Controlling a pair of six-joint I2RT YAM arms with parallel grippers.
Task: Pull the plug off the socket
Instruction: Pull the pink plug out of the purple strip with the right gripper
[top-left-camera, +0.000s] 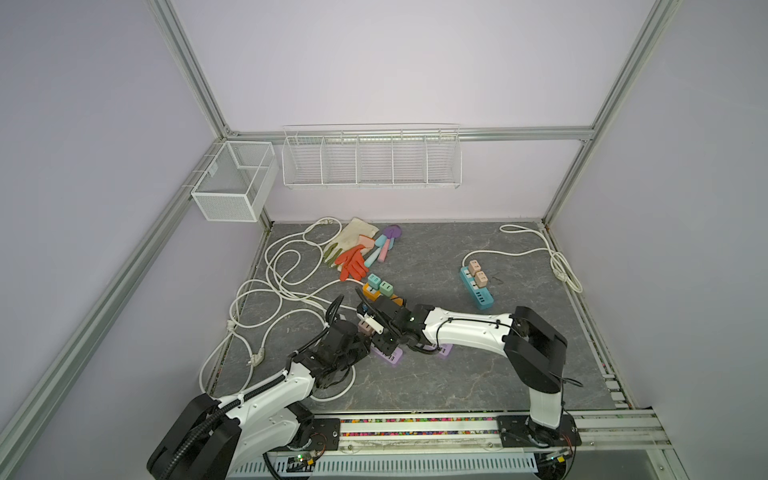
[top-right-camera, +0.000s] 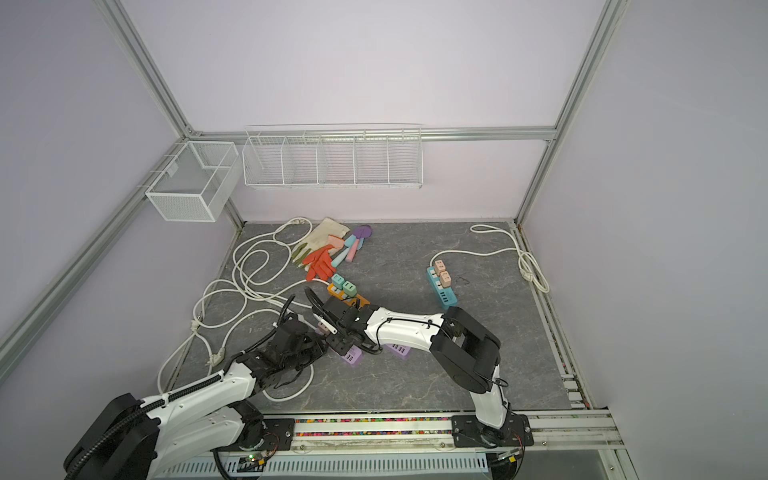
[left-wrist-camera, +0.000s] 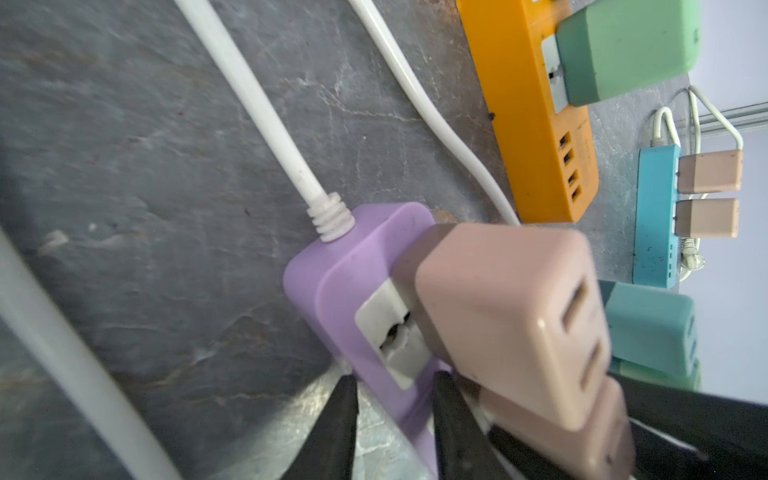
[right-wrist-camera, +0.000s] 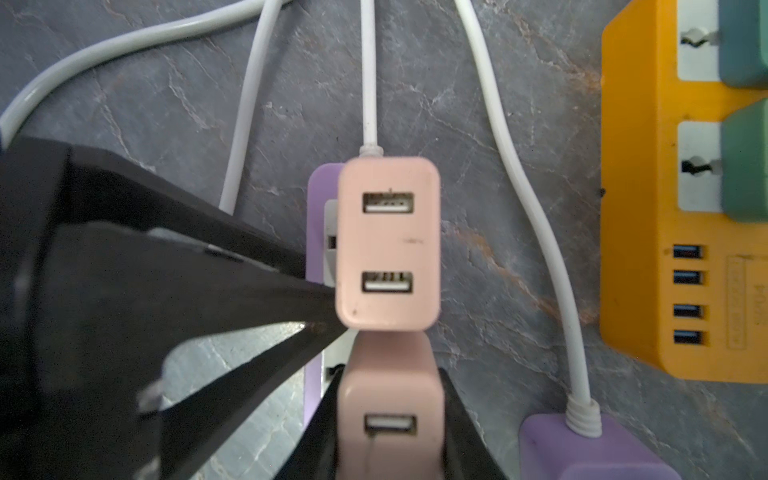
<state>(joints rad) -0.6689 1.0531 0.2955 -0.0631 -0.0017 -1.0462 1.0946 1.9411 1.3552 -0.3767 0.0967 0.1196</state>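
The pink plug (right-wrist-camera: 388, 419) sits on a purple power strip (left-wrist-camera: 332, 282) near the front middle of the grey bench (top-left-camera: 457, 386). The right claw (right-wrist-camera: 388, 374) is clamped on it, a black finger against each side. Whether its prongs are in the socket or out is hidden.

A second pink plug (right-wrist-camera: 388, 245) stands just beside it on the same strip, closer to the cord end, leaning so that part of its white socket shows.

The left claw (left-wrist-camera: 395, 378) comes in from the other side. Its fingers (left-wrist-camera: 340, 428) are closed on the strip's long edge, with purple plastic showing between them.

Another purple strip (top-left-camera: 444, 351) lies close by, partly under the right arm. An orange strip (top-left-camera: 370, 291) with two green plugs (top-left-camera: 380, 283) lies just behind the claws. Farther right, well apart, is a blue strip (top-left-camera: 478, 293) with two beige plugs (top-left-camera: 478, 272).

Gloves (top-left-camera: 353, 259) lie toward the back, and loose white cords (top-left-camera: 282, 266) loop over the left side of the bench.
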